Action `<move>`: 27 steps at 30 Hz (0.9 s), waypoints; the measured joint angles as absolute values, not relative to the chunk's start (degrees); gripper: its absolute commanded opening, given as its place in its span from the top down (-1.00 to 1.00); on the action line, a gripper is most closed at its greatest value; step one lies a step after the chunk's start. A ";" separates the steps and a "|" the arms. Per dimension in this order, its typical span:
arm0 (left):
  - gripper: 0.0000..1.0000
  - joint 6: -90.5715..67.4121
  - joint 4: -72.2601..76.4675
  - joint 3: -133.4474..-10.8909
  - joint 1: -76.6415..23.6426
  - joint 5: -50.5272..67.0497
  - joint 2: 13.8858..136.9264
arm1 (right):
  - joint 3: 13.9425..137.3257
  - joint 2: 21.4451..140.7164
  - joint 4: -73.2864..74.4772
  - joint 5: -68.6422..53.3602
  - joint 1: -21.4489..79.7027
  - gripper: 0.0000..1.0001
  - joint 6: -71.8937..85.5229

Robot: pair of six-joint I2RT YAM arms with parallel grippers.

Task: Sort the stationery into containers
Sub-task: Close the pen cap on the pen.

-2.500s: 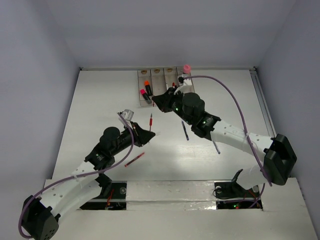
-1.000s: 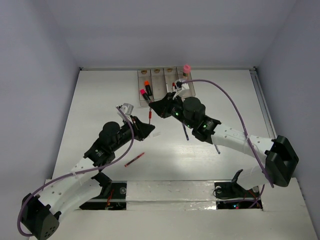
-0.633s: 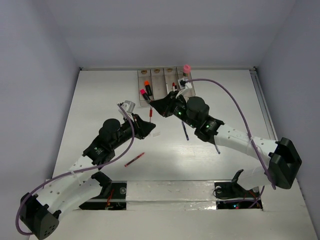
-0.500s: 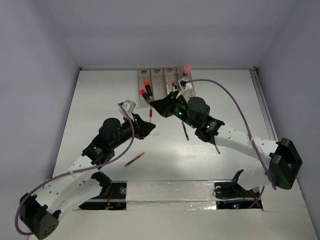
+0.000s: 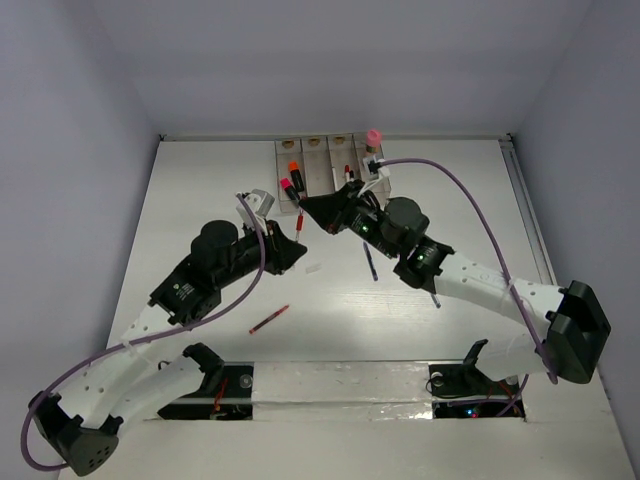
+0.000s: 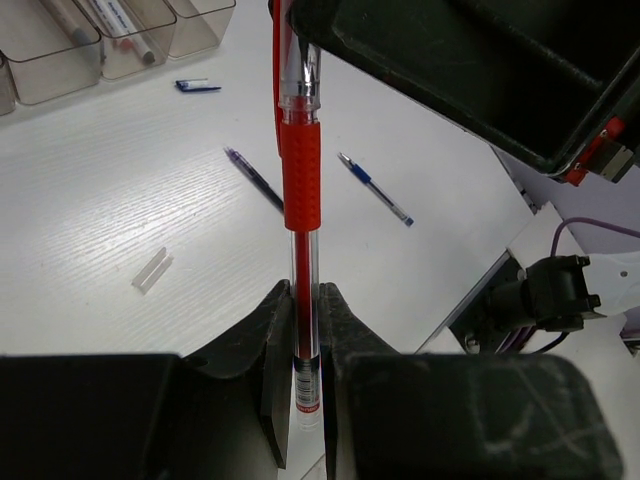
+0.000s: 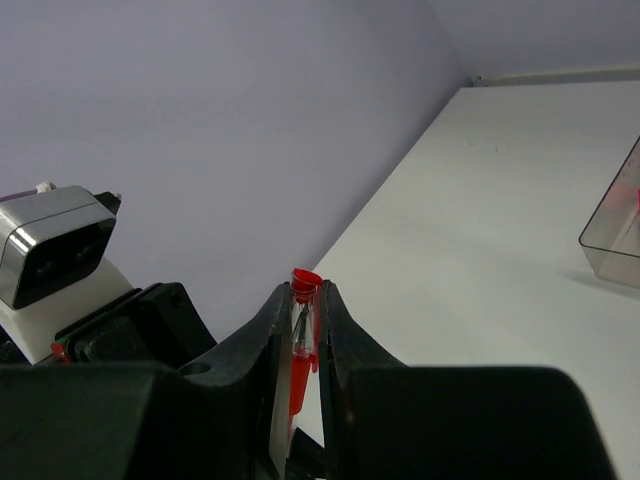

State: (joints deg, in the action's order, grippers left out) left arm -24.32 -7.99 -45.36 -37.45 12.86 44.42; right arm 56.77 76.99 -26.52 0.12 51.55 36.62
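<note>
The left pincer (image 6: 305, 322) is clamped on the lower barrel of a thin red plastic pen (image 6: 301, 180). The right pincer (image 7: 303, 300), just beyond it, is closed on the same pen's other end, so the pen bridges the two. Past the right pincer sits the row of four clear brownish plastic bins (image 5: 313, 140). Below the left pincer, on the white table (image 5: 200, 200), lie a clear pen cap (image 6: 152, 270), a dark blue pen (image 6: 253, 180) and a lighter blue pen (image 6: 375, 188). A second red pen (image 5: 268, 319) lies in front of it.
</note>
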 measured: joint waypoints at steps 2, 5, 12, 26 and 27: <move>1.00 -23.68 -9.61 -46.68 -37.47 12.84 44.86 | 56.75 76.90 -26.98 0.47 51.90 1.00 36.42; 1.00 -22.92 -11.49 -48.07 -37.52 12.75 45.39 | 56.38 76.90 -28.32 0.60 52.25 1.00 36.47; 1.00 -20.49 -16.14 -51.59 -37.87 12.38 46.39 | 54.89 77.06 -32.75 -2.46 52.25 1.00 39.20; 0.65 -15.55 -22.48 -58.41 -38.15 12.21 49.01 | 55.42 76.38 -34.48 -1.69 52.34 1.00 39.86; 0.52 -15.64 -21.58 -58.19 -38.13 11.94 49.01 | 55.99 76.20 -32.88 -1.91 52.38 1.00 39.29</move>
State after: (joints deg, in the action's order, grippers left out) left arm -15.64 -21.58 -58.19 -38.13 11.94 49.01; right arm 55.99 76.20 -32.88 -1.91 52.38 39.29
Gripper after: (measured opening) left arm 0.141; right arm 0.166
